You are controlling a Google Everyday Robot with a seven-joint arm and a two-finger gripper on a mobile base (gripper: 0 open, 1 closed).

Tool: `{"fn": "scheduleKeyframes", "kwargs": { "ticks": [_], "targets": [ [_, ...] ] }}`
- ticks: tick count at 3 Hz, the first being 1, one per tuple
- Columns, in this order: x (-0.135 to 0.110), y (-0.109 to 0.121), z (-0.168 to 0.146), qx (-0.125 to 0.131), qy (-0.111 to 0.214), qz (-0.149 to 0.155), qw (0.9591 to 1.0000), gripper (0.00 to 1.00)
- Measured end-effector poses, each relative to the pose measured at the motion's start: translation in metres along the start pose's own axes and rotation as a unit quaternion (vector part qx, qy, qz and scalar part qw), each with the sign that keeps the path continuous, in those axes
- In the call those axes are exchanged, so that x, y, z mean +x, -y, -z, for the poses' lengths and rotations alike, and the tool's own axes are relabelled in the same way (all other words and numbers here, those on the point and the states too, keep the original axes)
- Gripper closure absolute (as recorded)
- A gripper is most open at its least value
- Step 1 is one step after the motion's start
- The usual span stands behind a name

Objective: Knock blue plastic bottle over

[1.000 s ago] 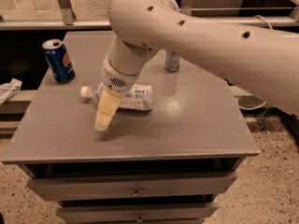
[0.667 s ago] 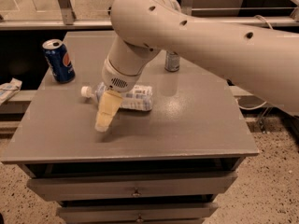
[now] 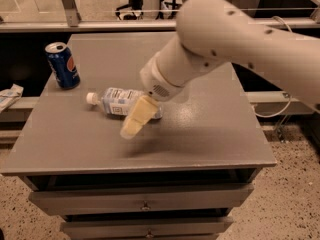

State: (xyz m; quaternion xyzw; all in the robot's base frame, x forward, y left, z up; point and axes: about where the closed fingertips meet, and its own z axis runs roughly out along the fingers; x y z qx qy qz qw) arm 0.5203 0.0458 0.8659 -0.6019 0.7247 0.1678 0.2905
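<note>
Blue plastic bottle [image 3: 117, 101] lay on its side on the grey tabletop [image 3: 210, 129], left of centre. Its white cap [image 3: 91, 98] pointed left, roughly twd the blue soda can [image 3: 62, 65]. Can stood upright near the back-left corner, well apart from the bottle. Pincer [image 3: 132, 124], cream-coloured, hung at the end of the big white arm [image 3: 225, 39], which extended from upper right. It slanted down & left, upper part overlapping the bottle's base end in this view, tip just in front of the bottle w/ a shadow on the tabletop beneath. Couldn't tell if pincer was open or closed, as it read as one tapered shape. Nothing seen held in it. Contact w/ bottle: couldn't tell. Below the tabletop were drawers [image 3: 145, 199] w/ small knobs. A white crumpled item [image 3: 10, 96] sat at far left, off the tabletop.
</note>
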Motion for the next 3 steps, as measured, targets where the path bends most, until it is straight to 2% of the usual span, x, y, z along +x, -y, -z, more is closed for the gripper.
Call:
{"fn": "scheduleKeyframes", "kwargs": {
  "ticks": [1, 2, 3],
  "targets": [
    [0.028, 0.006, 0.053, 0.042, 0.065, -0.030, 0.9965, 0.00],
    [0.055, 0.011, 0.094, 0.079, 0.127, -0.058, 0.9871, 0.00],
    [0.075, 0.011, 0.132, 0.113, 0.160, -0.067, 0.9783, 0.00]
  ]
}}
